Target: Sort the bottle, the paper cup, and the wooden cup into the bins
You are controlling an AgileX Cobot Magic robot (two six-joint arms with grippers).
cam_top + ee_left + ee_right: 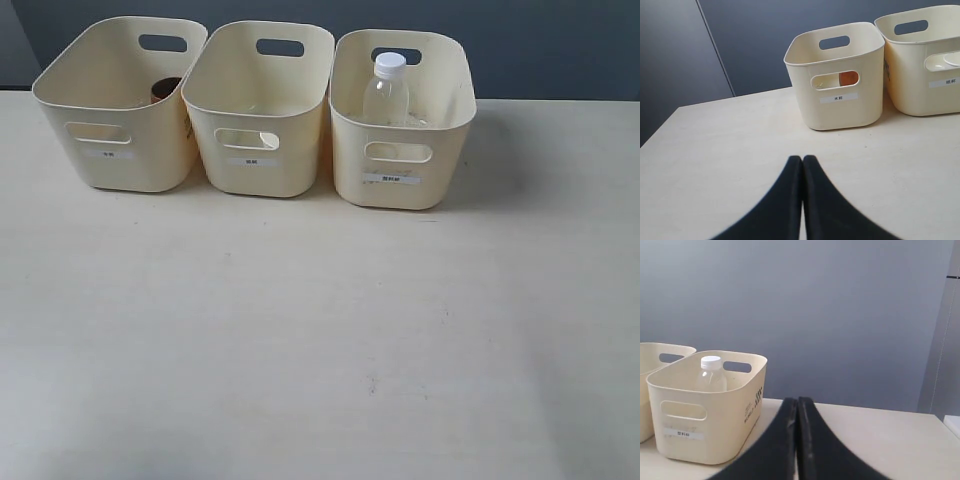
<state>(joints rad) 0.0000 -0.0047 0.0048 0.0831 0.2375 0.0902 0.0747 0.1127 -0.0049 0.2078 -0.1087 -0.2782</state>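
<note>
Three cream bins stand in a row at the back of the table. In the left bin [125, 170] the brown wooden cup [165, 90] shows over the rim, and also through the handle cut-out [849, 78]. The middle bin [250, 178] shows a bit of white through its front cut-out, probably the paper cup [269, 140]. The clear bottle [386, 92] with its white cap stands upright in the right bin [400, 198]. My left gripper [802, 159] is shut and empty, well short of the left bin. My right gripper [797, 401] is shut and empty well short of the right bin [705, 430] and off to its right. Neither gripper appears in the exterior view.
The pale wooden table [320, 340] stretches out in front of the bins. A dark grey wall [540, 40] runs behind them. Each bin carries a small white label [391, 178] on its front.
</note>
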